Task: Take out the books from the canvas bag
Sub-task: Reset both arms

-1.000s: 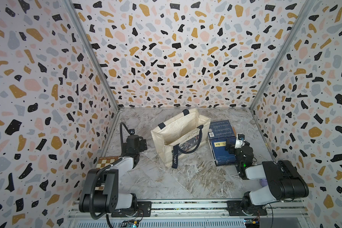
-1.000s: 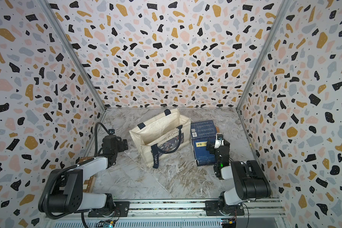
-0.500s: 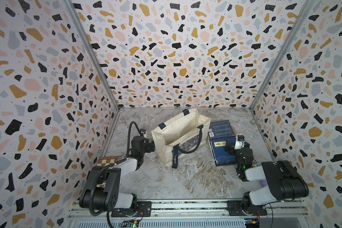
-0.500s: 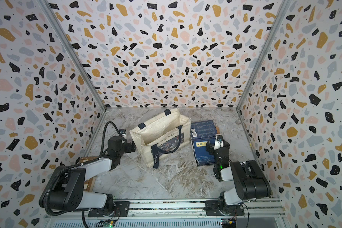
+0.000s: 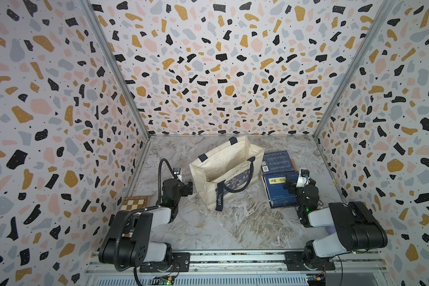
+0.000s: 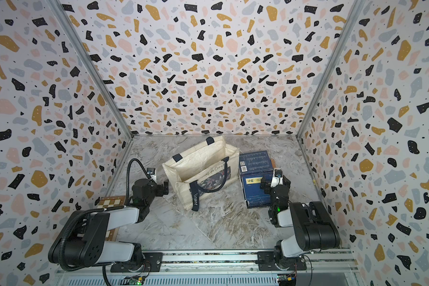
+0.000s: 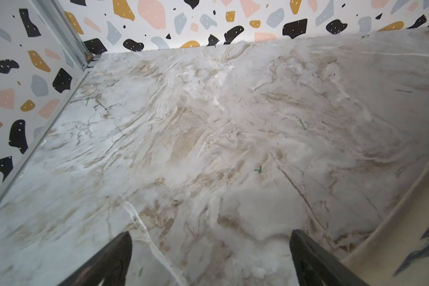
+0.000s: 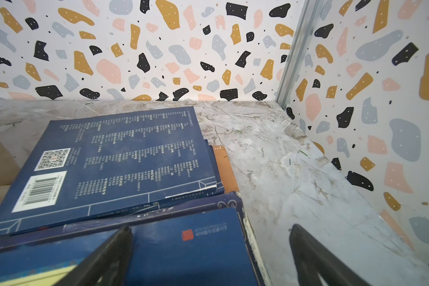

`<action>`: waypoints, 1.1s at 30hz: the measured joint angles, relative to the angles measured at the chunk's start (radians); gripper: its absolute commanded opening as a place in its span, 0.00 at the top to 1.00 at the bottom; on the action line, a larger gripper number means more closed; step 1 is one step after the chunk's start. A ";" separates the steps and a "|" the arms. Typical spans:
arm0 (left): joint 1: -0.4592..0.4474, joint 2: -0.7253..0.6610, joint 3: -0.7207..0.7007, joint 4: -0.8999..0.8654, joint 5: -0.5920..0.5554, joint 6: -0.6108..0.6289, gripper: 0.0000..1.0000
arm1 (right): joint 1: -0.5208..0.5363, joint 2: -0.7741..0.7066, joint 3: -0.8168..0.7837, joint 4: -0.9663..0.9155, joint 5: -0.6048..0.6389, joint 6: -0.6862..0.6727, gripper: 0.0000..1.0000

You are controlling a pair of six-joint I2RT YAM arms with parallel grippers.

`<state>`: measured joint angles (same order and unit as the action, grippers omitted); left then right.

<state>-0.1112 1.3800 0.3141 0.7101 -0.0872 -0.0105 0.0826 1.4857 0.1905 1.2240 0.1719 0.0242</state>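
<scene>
While both arms sit low over the veined, marble-patterned bench [image 5: 233, 222], the canvas bag [image 5: 209, 161] stands open just beside the left gripper [image 5: 189, 187]. Its cream woven walls are boxy and slightly slumped, and its navy handles loop over a dark floral panel. The left gripper's black jaws are spread wide and empty above bare bench, and in the left wrist view the bag's cream edge lies just off one jaw. Beneath and ahead of the right gripper [image 5: 288, 182] lie the books [image 5: 279, 163]: thin, flat, matte navy paperbacks in an overlapping pile. The farthest is printed with pale columns of text, and the nearest carries a yellow label. That gripper is released too, with one jaw above the nearest cover and the other above bare bench. A brown-and-cream checkered box [image 5: 136, 203] lies back from the left gripper, beside its arm. Since a second ago the left gripper has swung in closer to the bag's side, while the right gripper, bag and books have barely shifted.
</scene>
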 measured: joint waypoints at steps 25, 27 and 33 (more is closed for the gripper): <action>0.011 -0.001 0.000 0.010 0.008 0.000 0.01 | 0.000 0.000 0.000 0.000 -0.004 0.001 0.00; 0.011 -0.001 0.000 0.009 0.009 0.000 0.01 | 0.000 0.000 0.000 0.000 -0.004 0.001 0.00; 0.011 -0.001 0.000 0.010 0.010 0.000 0.01 | 0.000 0.000 0.000 0.000 -0.004 0.001 0.00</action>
<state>-0.1001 1.3792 0.3141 0.7197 -0.0769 -0.0109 0.0826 1.4857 0.1905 1.2236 0.1677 0.0254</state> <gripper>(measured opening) 0.991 0.995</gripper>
